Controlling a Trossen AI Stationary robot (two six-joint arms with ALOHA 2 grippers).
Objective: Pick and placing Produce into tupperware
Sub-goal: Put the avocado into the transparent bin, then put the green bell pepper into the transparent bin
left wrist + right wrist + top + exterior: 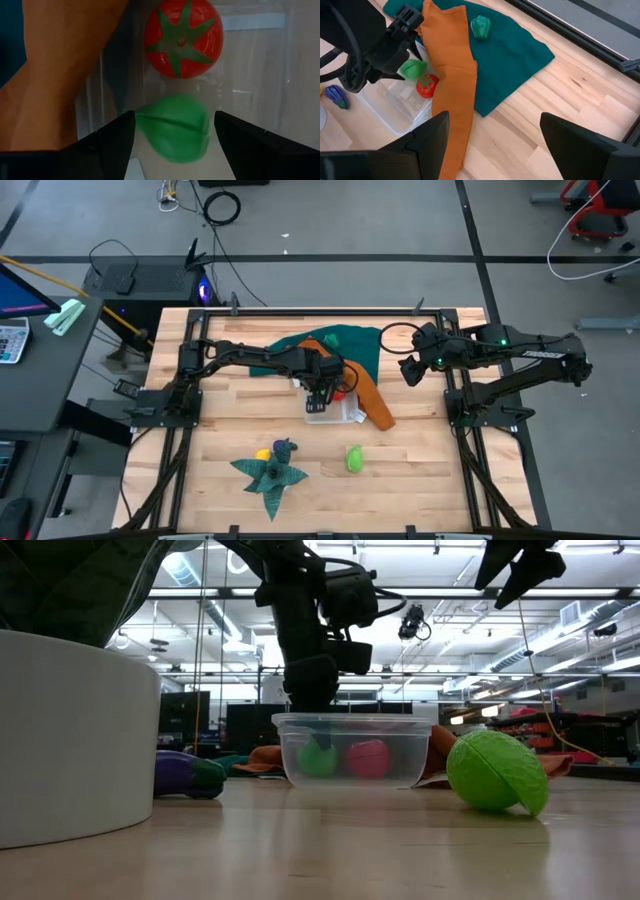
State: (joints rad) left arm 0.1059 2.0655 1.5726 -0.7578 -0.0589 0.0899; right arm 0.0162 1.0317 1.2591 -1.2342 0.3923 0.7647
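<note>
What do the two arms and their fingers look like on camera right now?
Both arms are dark, jointed links. The left arm is all black. The right arm has green lights and white lettering. The right gripper has flat, black, wedge-shaped fingers.

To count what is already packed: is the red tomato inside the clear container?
Yes, the red tomato lies inside the clear container, next to a green piece.

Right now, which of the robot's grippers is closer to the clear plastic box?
The left. The left gripper hangs right over the tupperware, fingers open around a green piece inside. The right gripper hovers off to the side, apart from it.
</note>
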